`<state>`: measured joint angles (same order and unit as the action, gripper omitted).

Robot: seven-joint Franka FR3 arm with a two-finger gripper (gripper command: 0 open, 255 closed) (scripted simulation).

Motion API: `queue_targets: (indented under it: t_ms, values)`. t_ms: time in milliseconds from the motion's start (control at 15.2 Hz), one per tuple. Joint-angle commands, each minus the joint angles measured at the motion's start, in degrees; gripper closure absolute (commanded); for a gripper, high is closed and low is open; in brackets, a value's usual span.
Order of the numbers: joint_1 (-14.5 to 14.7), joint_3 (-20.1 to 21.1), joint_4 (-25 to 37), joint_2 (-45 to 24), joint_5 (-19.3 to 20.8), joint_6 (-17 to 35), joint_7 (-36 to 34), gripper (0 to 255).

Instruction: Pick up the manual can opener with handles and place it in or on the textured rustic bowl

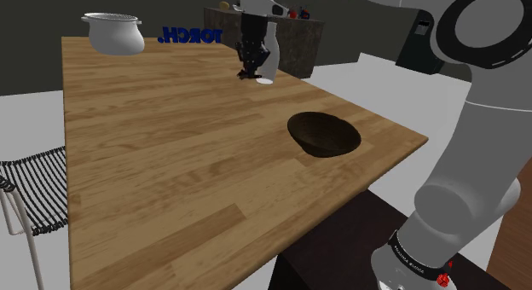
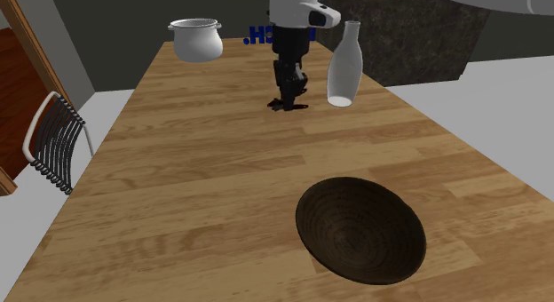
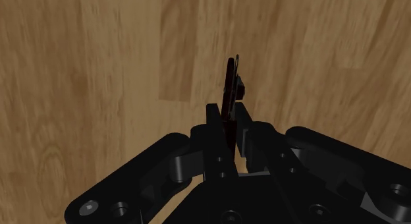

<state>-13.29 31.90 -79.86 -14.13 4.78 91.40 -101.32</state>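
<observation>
Where the wooden surface (image 2: 178, 194) reaches its far corner, at the second exterior view's left, a white pot (image 2: 197, 41) stands upright; its inside is hidden from that angle. Further right, the black claw (image 2: 287, 98) points straight down at the surface. The wrist view shows it narrow, its fingers (image 3: 213, 130) clasping the can opener (image 3: 230, 84), a thin dark reddish piece that sticks out edge-on past the tips. Whether the can opener touches the wood or hangs just above it, I cannot tell. Just beside the claw to the right stands a pale bottle (image 2: 343, 65), upright, its contents not discernible. In the shoulder view the claw and arm cover only part of it. Rightmost and nearest the camera, well apart from the claw, lies the dark bowl (image 2: 360, 229), its ribbed inner wall visible down to the bottom. The shoulder view places that bowl near the surface's edge beside the stand (image 1: 341, 246).
</observation>
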Motion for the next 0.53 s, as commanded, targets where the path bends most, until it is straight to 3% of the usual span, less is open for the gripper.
queue_targets:
  t_ms: [0, 396, 462]
  values:
    - [0.4, 0.1, 2.3, -0.5, 0.3, -1.9, -0.2, 255]
    - [1.6, 0.2, 9.4, -2.5, 1.4, -7.2, -0.8, 255]
    - [0.2, 0.3, 5.1, 0.9, -0.4, -5.9, -0.2, 255]
